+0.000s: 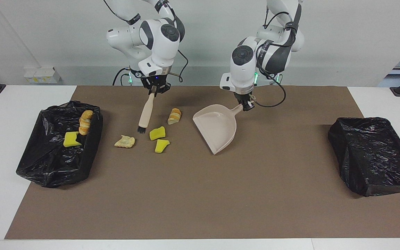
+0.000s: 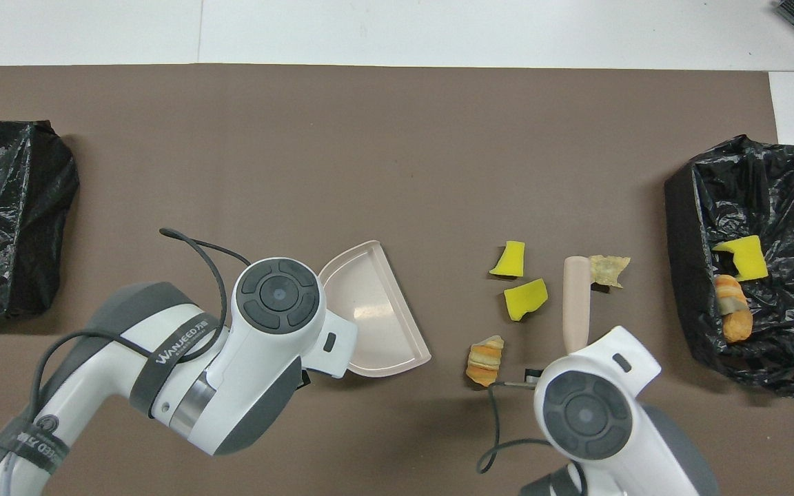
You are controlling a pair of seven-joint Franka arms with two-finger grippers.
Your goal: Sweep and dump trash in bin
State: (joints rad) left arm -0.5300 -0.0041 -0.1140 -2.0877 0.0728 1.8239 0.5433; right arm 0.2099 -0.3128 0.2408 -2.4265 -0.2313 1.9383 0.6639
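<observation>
While the left pincer [image 1: 247,105] clamps the dustpan [image 1: 216,129] handle, the right pincer [image 1: 154,91] grips the brush [image 1: 146,113], bristles between scraps [image 1: 157,133]. From overhead, four scraps [image 2: 525,299] lie beside the dustpan [image 2: 380,313] on the surface [image 2: 397,138]; two sit in the bin [image 2: 762,207].

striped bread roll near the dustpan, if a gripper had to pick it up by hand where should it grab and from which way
Judging by its shape, grip the striped bread roll across its narrow middle, coming straight down. It lies flat on the mat with open mat on every side. It is longer than wide, so fingers closing across the short width should hold best. Both grippers are busy now: right gripper holds the brush, left gripper the dustpan.
</observation>
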